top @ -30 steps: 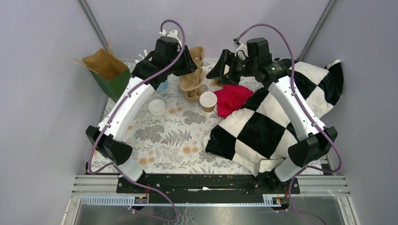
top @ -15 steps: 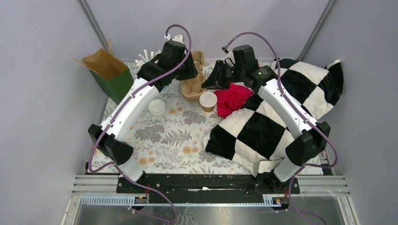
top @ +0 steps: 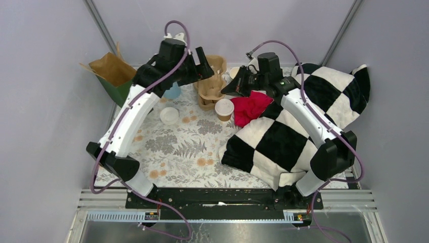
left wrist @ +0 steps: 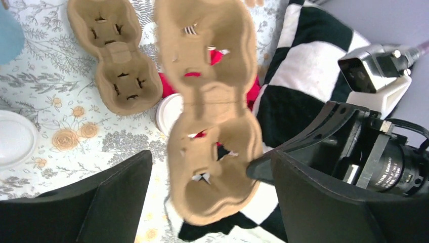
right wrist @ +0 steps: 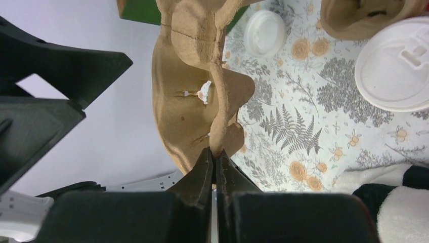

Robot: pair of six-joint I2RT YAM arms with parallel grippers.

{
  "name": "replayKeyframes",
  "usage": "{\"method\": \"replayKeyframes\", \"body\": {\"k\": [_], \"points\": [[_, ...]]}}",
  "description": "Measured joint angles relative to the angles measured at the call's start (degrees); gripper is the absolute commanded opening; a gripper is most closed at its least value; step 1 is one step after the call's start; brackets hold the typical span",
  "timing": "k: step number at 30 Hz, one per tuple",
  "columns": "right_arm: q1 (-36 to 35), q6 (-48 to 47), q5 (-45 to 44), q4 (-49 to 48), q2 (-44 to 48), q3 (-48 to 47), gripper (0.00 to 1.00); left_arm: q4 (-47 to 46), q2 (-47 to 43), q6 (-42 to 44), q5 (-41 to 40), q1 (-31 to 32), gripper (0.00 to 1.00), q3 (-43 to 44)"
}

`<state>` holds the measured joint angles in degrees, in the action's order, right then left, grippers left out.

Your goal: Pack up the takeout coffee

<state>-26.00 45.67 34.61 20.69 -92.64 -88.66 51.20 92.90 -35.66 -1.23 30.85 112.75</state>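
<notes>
The takeout coffee (top: 224, 109), a brown paper cup under a white lid, is seen standing upright on the flower-patterned worktop (top: 187, 147), just beside a red cloth (top: 251, 106) on its right and just in front of a cardboard cup carrier (left wrist: 114, 55) that lies flat on the worktop. It is touched by neither arm. A second, raised cup carrier (right wrist: 197, 101) is held in the air above that spot: its edge is pinched by the right claw (right wrist: 215, 152), whose fingers are pressed together on the cardboard. The left claw (left wrist: 211, 157) is spread wide, one finger at either side of the raised cup carrier, and no contact with it can be made out. A loose white lid (top: 169, 115) is seen on the worktop to the left of the coffee, well apart from it. A black-and-white checked blanket (top: 293, 131) is heaped along the right side, and a green paper bag (top: 117, 78) stands at the far left corner.
</notes>
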Motion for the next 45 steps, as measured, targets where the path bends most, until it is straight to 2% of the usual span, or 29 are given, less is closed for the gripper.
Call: {"method": "replayKeyframes", "body": {"k": [2, 4, 6, 9, 14, 15, 17, 18, 19, 20, 21, 22, 24, 28, 31, 34, 38, 45], "points": [[0.5, 0.13, 0.5, -0.76, 0.42, 0.17, 0.0, 0.42, -2.19, -1.92, 2.49, -2.58, 0.86, -1.33], [1.07, 0.24, 1.07, -2.08, 1.25, 0.35, 0.0, 0.66, -4.26, -3.43, 5.05, -4.61, 0.58, -3.39], [1.27, 0.28, 1.66, -3.41, 2.14, 0.35, 0.0, 1.11, -5.75, -5.11, 7.74, -6.29, 0.43, -5.44], [1.27, 0.22, 2.67, -4.92, 3.1, 0.35, 0.0, 1.38, -6.03, -6.19, 11.45, -6.93, 0.35, -7.74], [1.27, -0.35, 3.08, -4.37, 2.93, 0.35, 0.0, 0.28, -5.68, -6.86, 15.3, -6.78, 0.31, -9.2], [1.27, -0.46, 3.17, -4.37, 2.93, 0.33, 0.0, 0.17, -5.68, -6.88, 15.93, -6.8, 0.27, -9.27], [1.27, -0.79, 3.43, -4.24, 2.91, 0.09, 0.0, 0.13, -5.6, -6.93, 16.87, -6.8, 0.1, -9.31], [1.27, -0.9, 3.54, -4.2, 2.84, -0.11, 0.06, 0.02, -5.51, -7.21, 17.35, -6.8, 0.03, -9.31], [1.27, -1.38, 3.58, -3.72, 2.78, -0.44, 0.19, -0.33, -5.38, -7.1, 17.79, -6.8, 0.0, -9.33], [1.27, -1.84, 3.58, -2.84, 2.64, -0.76, 0.38, -0.76, -5.25, -6.75, 18.29, -6.8, 0.0, -9.27], [1.27, -2.56, 3.39, -1.44, 2.32, -1.53, 0.53, -0.81, -5.03, -6.6, 18.58, -6.8, 0.0, -9.14], [1.27, -3.78, 2.89, 0.52, 1.64, -3.02, 0.63, -0.52, -4.7, -6.36, 18.64, -6.8, 0.0, -8.81], [1.25, -8.17, 0.09, 5.88, 0.2, -7.13, 0.71, 0.59, -3.21, -4.85, 18.45, -6.71, 0.0, -7.45], [1.25, -20.13, -8.44, 16.24, -1.27, -15.43, 0.75, 2.84, -0.94, -1.25, 17.53, -6.69, 0.0, -6.69], [0.9, -30.25, -12.15, 18.56, -0.35, -17.03, 0.78, 5.2, -0.39, 2.21, 17.09, -6.45, 0.0, -6.69], [-1.81, -42.51, -13.79, 14.69, 2.78, -11.69, 0.84, 7.15, -0.39, 5.46, 15.89, -5.31, 0.0, -6.6], [-7.61, -57.53, -9.81, 8.07, 7.69, 0.02, 0.81, 9.25, -0.39, 8.55, 14.62, -2.69, 0.0, -6.38], [-8.5, -68.65, -6.8, -2.29, 8.17, 6.38, 0.72, 10.43, -0.61, 10.97, 13.03, 0.0, 0.0, -6.38]]}}
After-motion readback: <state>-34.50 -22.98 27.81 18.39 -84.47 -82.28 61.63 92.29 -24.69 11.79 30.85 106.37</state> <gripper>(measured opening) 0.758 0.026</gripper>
